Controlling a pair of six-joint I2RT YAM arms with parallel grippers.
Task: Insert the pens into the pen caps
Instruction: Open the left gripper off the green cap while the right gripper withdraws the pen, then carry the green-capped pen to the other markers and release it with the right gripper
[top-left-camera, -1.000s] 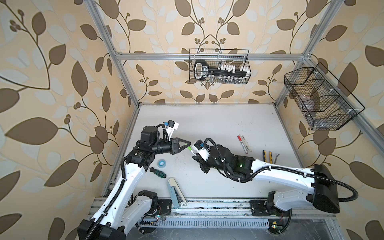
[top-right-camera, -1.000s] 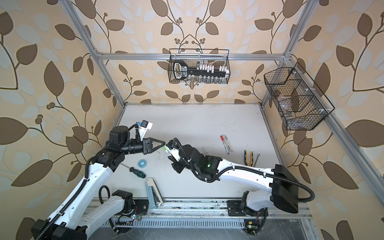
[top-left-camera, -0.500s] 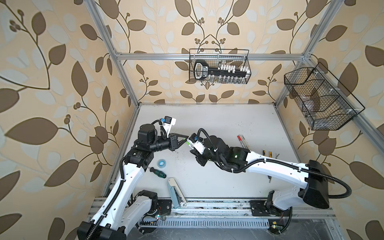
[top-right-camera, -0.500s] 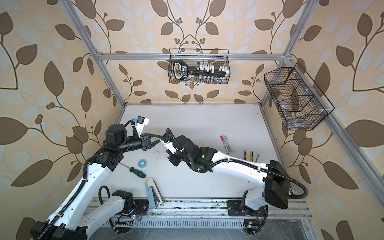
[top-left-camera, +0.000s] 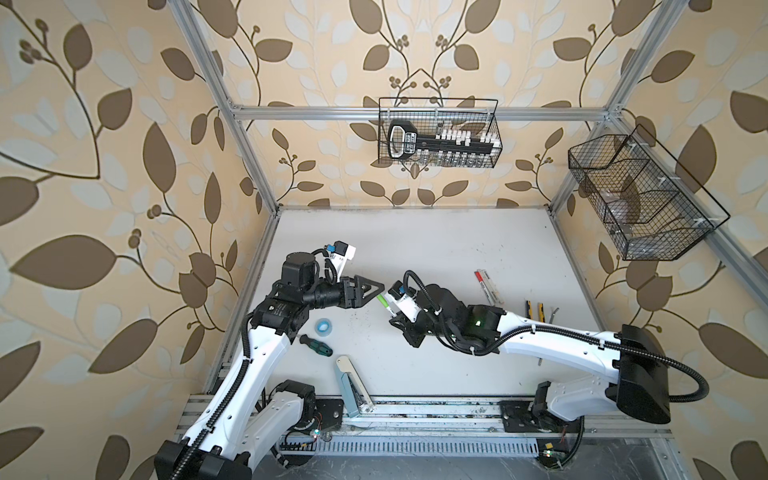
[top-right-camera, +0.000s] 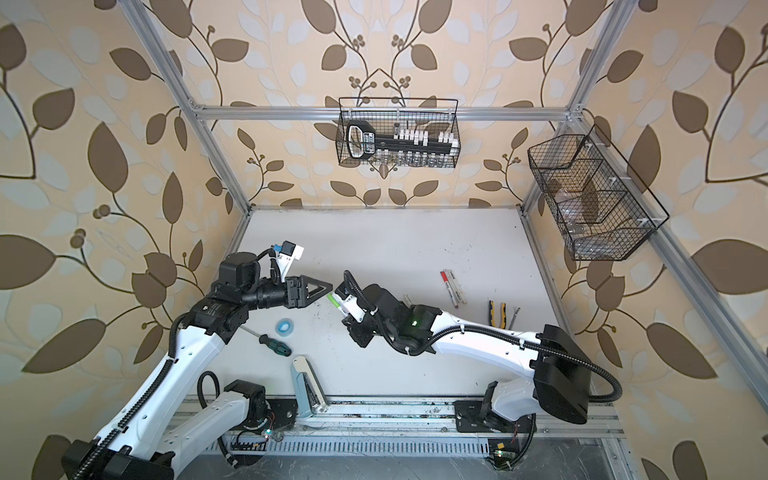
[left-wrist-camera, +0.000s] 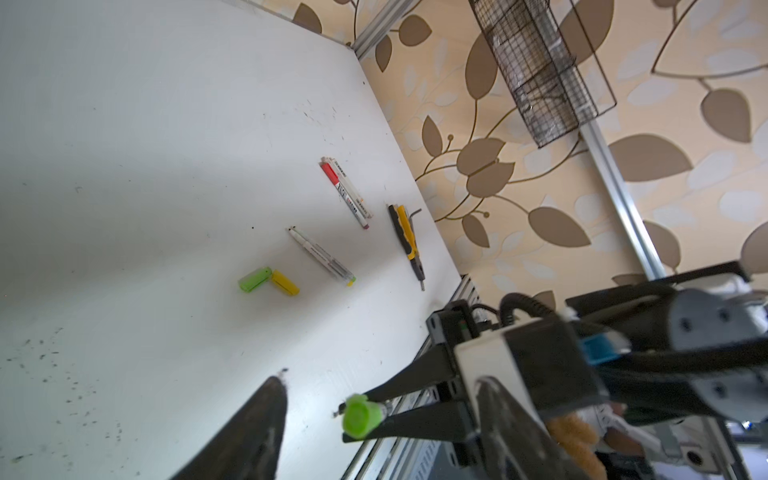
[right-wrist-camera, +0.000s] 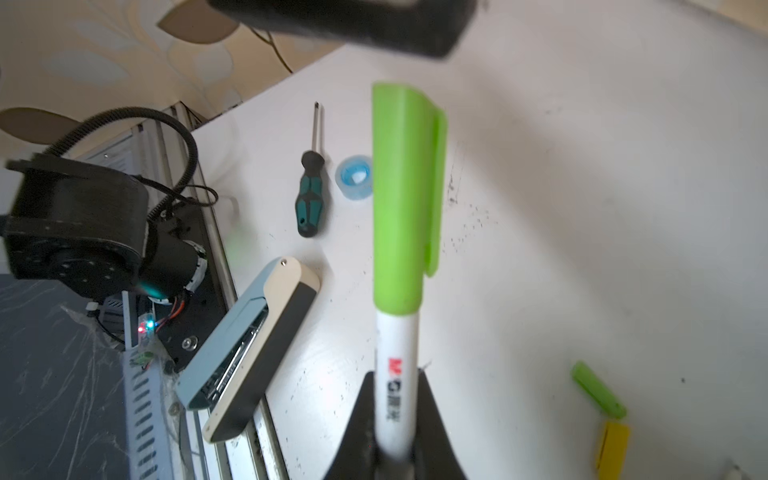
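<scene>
**Capped pen held in the air between the two arms**

The right gripper (right-wrist-camera: 395, 376) is clenched on a slim white-barrelled marker pen (right-wrist-camera: 397, 349) with a lime-green plastic cap (right-wrist-camera: 401, 199) seated on its tip (raised above the white table (top-left-camera: 415, 249)). The left gripper (top-left-camera: 376, 292) is spread wide around the cap's end, clear of it. A loose green cap (left-wrist-camera: 254, 279) and a yellow cap (left-wrist-camera: 285, 283) lie just beside each other on the table.

In the right wrist view the pen (right-wrist-camera: 397, 374) is showing a red "M" on its white barrel, a little past the green cap (right-wrist-camera: 405, 195). Next along the barrel is sitting a dark square with a pale letter, seemingly a "G", and the dark characters after it are blurring beyond reading. The loose pens (left-wrist-camera: 349, 197) are carrying dark print too small to read. In both top views the black rack (top-left-camera: 440, 143) is wearing a pale label (top-left-camera: 409, 136), its print unreadable.
</scene>
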